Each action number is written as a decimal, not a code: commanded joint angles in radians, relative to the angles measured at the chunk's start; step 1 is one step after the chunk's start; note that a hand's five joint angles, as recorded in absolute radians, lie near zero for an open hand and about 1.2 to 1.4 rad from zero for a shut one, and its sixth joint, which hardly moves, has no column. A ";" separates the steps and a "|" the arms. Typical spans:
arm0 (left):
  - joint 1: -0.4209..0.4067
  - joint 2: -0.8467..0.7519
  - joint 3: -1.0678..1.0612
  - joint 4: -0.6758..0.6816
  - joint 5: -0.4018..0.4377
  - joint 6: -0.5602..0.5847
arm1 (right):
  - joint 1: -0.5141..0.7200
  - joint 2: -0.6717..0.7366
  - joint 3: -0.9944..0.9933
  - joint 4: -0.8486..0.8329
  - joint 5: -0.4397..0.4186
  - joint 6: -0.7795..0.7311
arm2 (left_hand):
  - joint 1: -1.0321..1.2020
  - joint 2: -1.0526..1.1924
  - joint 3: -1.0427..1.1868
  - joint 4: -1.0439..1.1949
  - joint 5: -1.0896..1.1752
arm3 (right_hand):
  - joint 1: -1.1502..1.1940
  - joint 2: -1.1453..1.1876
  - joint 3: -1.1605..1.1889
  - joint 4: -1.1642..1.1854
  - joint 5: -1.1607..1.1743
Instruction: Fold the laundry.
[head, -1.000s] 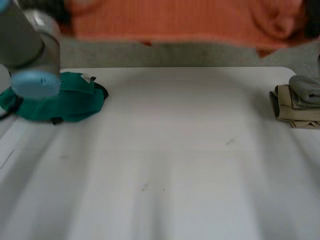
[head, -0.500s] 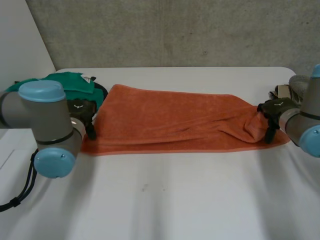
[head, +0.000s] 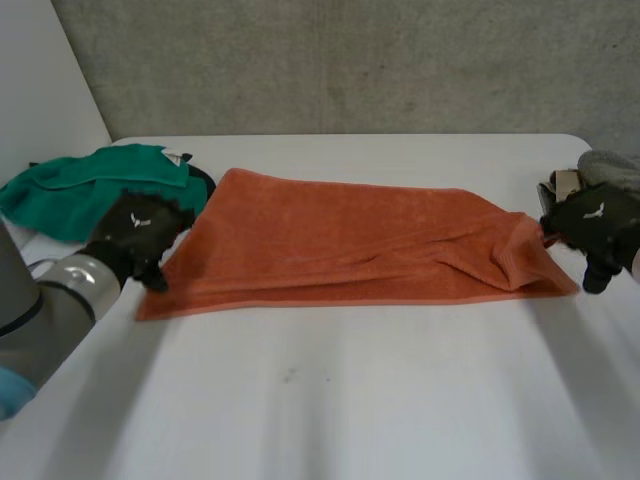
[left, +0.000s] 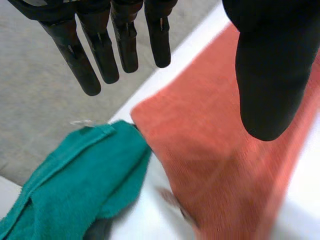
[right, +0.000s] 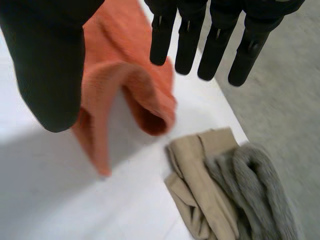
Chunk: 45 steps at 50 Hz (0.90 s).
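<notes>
An orange towel (head: 350, 245) lies spread across the back half of the white table (head: 330, 400), rumpled into a loose fold at its right end (right: 145, 107). My left hand (head: 135, 238) hovers at the towel's near-left corner, open, with straight fingers (left: 100, 50) and thumb apart above the cloth (left: 220, 165) and nothing between them. My right hand (head: 595, 228) is just off the towel's right end, also open, its fingers (right: 215, 45) straight above the table with the folded end beside the thumb.
A green cloth (head: 95, 185) lies bunched at the table's back left, touching the towel's far-left corner (left: 75, 185). A beige cloth with a grey one on top (right: 225, 185) sits at the right edge (head: 600, 175). The table's near half is bare.
The towel came down from in front of the camera and now lies flat. Both hands let go of its ends, opened and drew outward and toward the near side.
</notes>
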 joint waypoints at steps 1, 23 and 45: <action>0.068 -0.020 -0.051 -0.017 0.063 0.108 | -0.003 -0.026 0.102 0.072 -0.081 -0.061 | 0.116 0.106 0.106 0.105 0.101 | 0.207 0.209 0.206 0.206 0.205; 0.048 -0.238 0.107 0.006 0.019 0.106 | 0.015 0.360 -0.183 -0.173 -0.032 -0.052 | 0.033 0.024 0.024 0.023 0.019 | -0.266 -0.263 -0.266 -0.267 -0.267; -0.019 -0.411 0.306 0.006 -0.084 0.102 | 0.018 0.543 -0.383 -0.181 -0.004 -0.046 | 0.925 0.915 0.916 0.914 0.910 | 0.887 0.890 0.886 0.886 0.886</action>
